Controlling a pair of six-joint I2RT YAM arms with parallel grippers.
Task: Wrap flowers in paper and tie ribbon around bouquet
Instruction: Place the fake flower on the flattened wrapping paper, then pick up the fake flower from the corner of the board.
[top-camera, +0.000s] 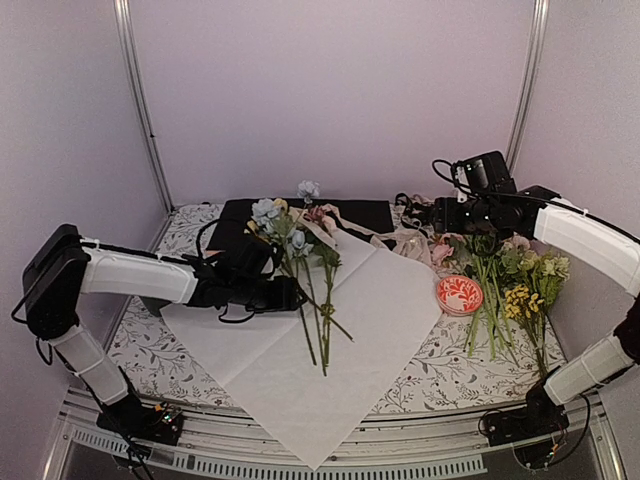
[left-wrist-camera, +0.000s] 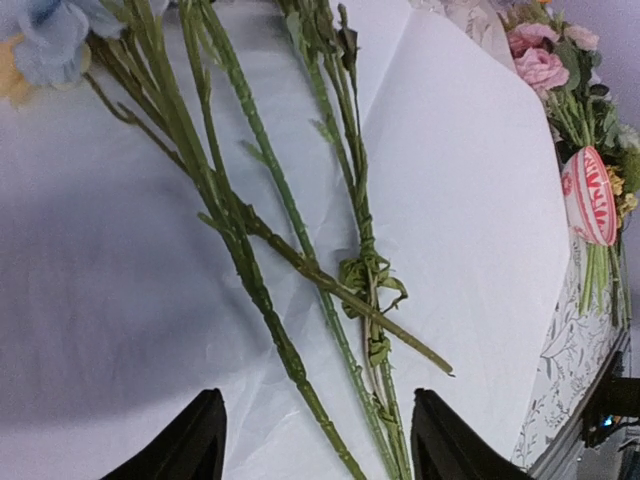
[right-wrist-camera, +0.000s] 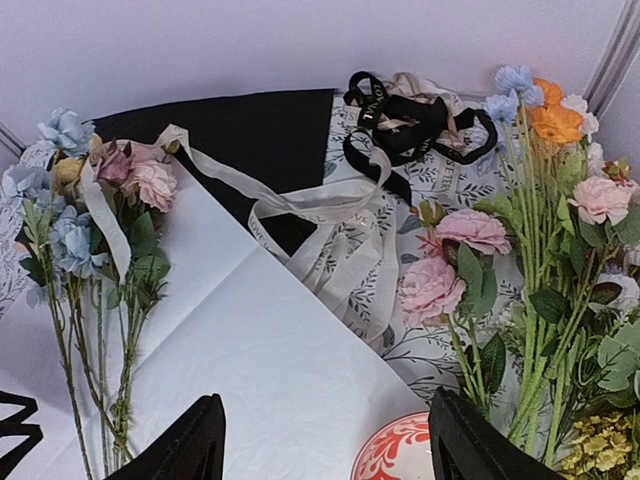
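Left pincer (left-wrist-camera: 315, 440): jaws apart, gripping nothing. Flowers (left-wrist-camera: 362, 275) lie just ahead of it, stem ends reaching in between its fingertips, flat on the paper (left-wrist-camera: 470, 200) spread beneath. Right pincer (right-wrist-camera: 325, 440): jaws apart, empty, above the paper's edge. Ribbon (right-wrist-camera: 320, 205) lies loose ahead of it, trailing left over the blooms. Red-and-white disc (right-wrist-camera: 395, 450) sits beneath, between its fingertips.

The flowers (top-camera: 298, 248) lie loose and unwrapped on the paper (top-camera: 385, 320), with blue, pink and pale yellow blooms toward the far side and long green stems fanning toward the near side, two of them crossing. The paper is a thin white sheet spread flat like a diamond, softly creased, its near corner hanging over the worktop (top-camera: 450, 375) edge. The ribbon (right-wrist-camera: 300, 205), cream and untied, drapes over the blooms and trails in loose loops past the paper's far edge.
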